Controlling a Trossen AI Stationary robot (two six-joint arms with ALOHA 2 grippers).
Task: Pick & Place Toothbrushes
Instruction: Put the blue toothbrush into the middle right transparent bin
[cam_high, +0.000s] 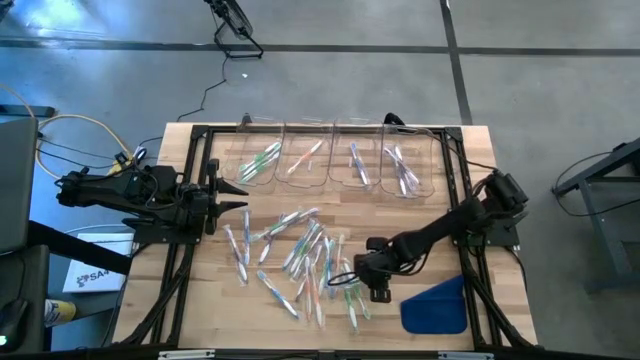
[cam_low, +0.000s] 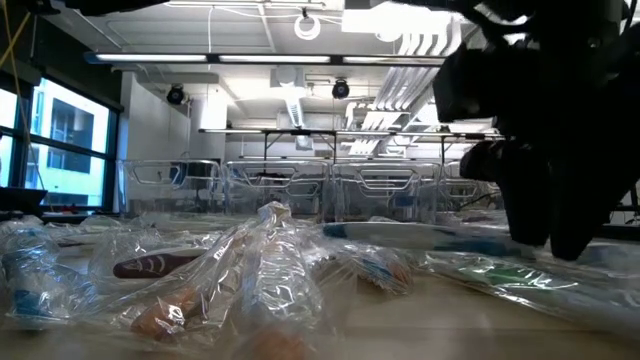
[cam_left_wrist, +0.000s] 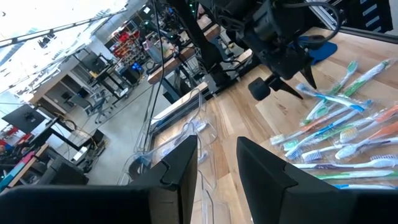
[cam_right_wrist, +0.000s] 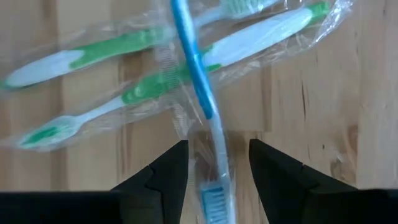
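My right claw (cam_right_wrist: 217, 163) hangs spread just above a blue-and-white toothbrush in clear crinkly wrap (cam_right_wrist: 199, 93), whose head lies between my fingers on the wooden worktop (cam_right_wrist: 323, 106). Two green wrapped toothbrushes (cam_right_wrist: 124, 74) lie under its handle just ahead; pinching could snag their film and drag them along. My left claw (cam_left_wrist: 217, 163) waits apart, part-spread.

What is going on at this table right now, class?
A two-armed robot is sorting wrapped toothbrushes scattered on a wooden table into clear bins along the far edge; a few brushes already lie in the bins. The right claw hangs open over a blue toothbrush, its fingers on either side of the handle, not yet gripping. That brush lies across two green toothbrushes. The left claw waits at the table's left side, holding nothing.
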